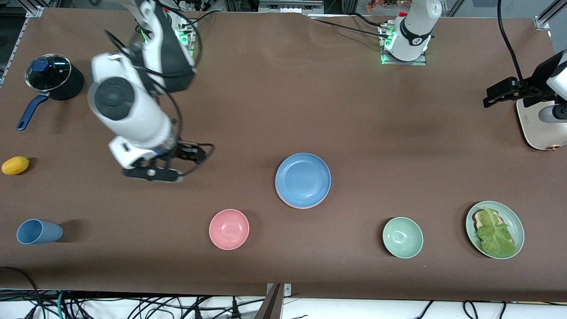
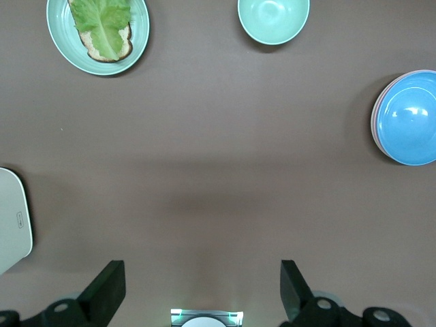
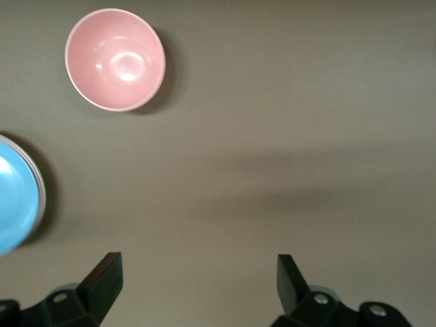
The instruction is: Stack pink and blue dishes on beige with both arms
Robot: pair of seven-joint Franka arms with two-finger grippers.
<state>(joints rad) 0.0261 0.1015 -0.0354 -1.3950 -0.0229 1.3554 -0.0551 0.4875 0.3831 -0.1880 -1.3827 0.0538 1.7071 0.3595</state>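
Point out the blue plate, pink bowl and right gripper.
blue plate (image 1: 303, 179), front view, centre of its top face.
pink bowl (image 1: 229, 229), front view, inside bottom.
right gripper (image 3: 197, 289), right wrist view, midway between its open fingertips.

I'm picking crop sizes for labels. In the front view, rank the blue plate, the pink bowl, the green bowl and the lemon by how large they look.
1. blue plate
2. pink bowl and green bowl: they look alike, so I won't separate them
3. lemon

The left gripper (image 2: 203, 289), fingers spread, hangs over bare table (image 2: 204, 170), with the blue plate (image 2: 409, 117) stacked on a pink-rimmed plate (image 2: 374, 121), a green bowl (image 2: 273, 19) and a lettuce-topped plate (image 2: 139, 37) in sight.
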